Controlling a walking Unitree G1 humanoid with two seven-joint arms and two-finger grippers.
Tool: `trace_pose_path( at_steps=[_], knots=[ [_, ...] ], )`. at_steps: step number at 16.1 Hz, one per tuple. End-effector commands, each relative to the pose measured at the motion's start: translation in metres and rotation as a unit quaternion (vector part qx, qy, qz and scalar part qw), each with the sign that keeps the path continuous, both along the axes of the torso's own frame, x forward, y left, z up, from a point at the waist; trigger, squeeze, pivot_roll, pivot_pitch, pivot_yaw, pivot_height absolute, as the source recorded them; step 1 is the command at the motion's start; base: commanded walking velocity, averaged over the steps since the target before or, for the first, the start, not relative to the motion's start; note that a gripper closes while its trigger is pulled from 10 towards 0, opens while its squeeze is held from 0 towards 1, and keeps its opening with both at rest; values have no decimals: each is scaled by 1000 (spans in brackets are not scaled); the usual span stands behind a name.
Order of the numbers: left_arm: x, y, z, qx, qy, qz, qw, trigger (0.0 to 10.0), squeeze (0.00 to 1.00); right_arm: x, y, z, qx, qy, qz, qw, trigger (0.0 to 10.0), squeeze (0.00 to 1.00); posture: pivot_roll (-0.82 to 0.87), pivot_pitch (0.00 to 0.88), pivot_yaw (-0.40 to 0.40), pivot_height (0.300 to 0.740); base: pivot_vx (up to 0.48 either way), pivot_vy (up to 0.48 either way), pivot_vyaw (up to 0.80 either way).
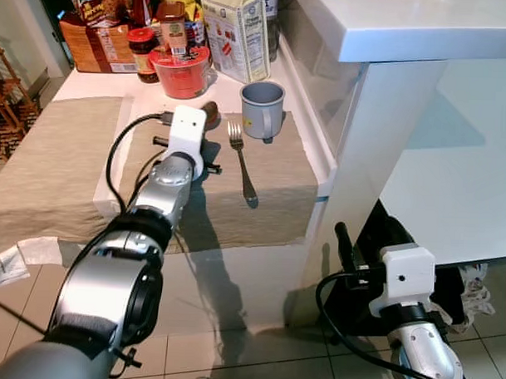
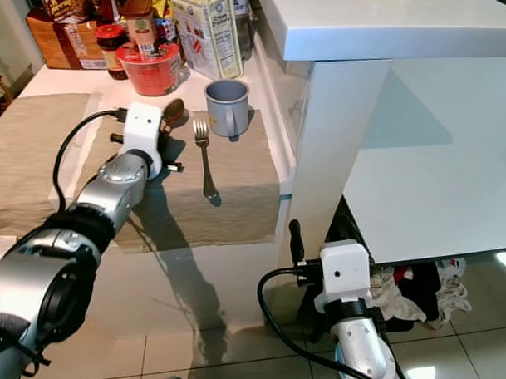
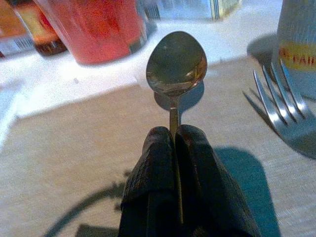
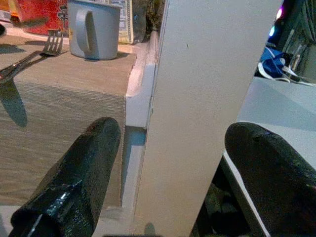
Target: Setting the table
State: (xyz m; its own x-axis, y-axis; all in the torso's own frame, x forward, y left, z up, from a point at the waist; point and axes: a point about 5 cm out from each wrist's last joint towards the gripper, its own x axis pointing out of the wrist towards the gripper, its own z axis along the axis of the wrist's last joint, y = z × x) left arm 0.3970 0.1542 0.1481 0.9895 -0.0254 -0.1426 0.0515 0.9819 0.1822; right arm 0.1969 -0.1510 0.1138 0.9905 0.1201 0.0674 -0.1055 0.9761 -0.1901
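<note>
**Left gripper holds a spoon over the placemat**

The left gripper [image 3: 175,136] has its two black fingers [image 3: 153,163] squeezed tight on the thin handle of a spoon [image 3: 176,61]. The spoon's long line runs straight out from the fingertips, with the round bowl at the far end, facing the wrist camera. In the left eye view the silver left arm reaches from the lower left of the frame up to the middle, and the spoon's bowl pokes out past the white wrist block, near the red tub [image 1: 181,71].

Under the gripper lies a tan placemat [image 1: 278,186] on the white table [image 1: 90,84]. A fork [image 1: 241,160] lies on the mat just right of the gripper, with its prongs pointing to the top of the frame, toward a grey mug [image 1: 262,108]. The prongs end just beside the mug. In the left wrist view the mug has a yellow band with red letters, too cut off to read.

At the top of the left eye view stand jars, a brown packet and a milk carton [image 1: 233,31]. Their labels are too small to read.

The right gripper [image 4: 168,163] hangs low at the lower right, by the white cabinet [image 1: 420,154], with its fingers spread wide apart and nothing between them.
</note>
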Motion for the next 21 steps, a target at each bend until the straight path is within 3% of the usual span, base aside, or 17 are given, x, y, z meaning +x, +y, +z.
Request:
trace_pose_path(
  at_steps=[1,3,5,6,10,12,14,15,17,18,21],
  knots=[
    [-2,15,7,-8,-34,15,999,0,0,-3,2,-1,9,6,7,1000,10000,0,-121,0,62,731,0,0,0],
    [-4,18,9,-12,-50,14,999,0,0,-4,3,-2,10,8,7,1000,10000,0,-118,0,62,731,0,0,0],
    [-12,23,18,-18,-99,-7,995,0,0,-5,4,-3,11,11,7,1000,10000,0,-102,0,60,731,0,0,0],
    [-23,21,21,-24,-122,-27,992,0,0,-3,3,-5,11,13,7,1000,10000,0,-81,0,58,731,0,0,0],
    [-57,14,6,-38,-129,-63,989,0,0,7,4,-5,14,5,9,1000,10000,0,-48,0,48,731,0,0,0],
    [-81,10,3,-37,-144,-87,985,0,0,13,2,-6,18,2,6,1000,10000,0,-32,0,41,731,0,0,0],
    [-104,9,3,-29,-145,-116,982,0,0,19,1,-6,19,-1,8,1000,10000,0,-24,0,34,731,0,0,0],
    [-111,10,-8,-39,-118,-110,986,0,0,23,1,-7,20,-1,8,1000,10000,0,-18,0,31,731,0,0,0],
    [-116,11,-16,-41,-100,-106,988,0,0,25,0,-8,23,-2,7,1000,10000,0,-18,0,31,731,0,0,0],
    [-131,6,-23,-39,-92,-141,985,0,0,33,-3,-9,32,-4,-6,999,10000,0,-11,0,30,731,0,0,0],
    [-138,4,-18,-36,-105,-168,979,0,0,37,-5,-10,30,-7,-8,999,10000,0,-14,0,25,731,0,0,0]
  ],
)
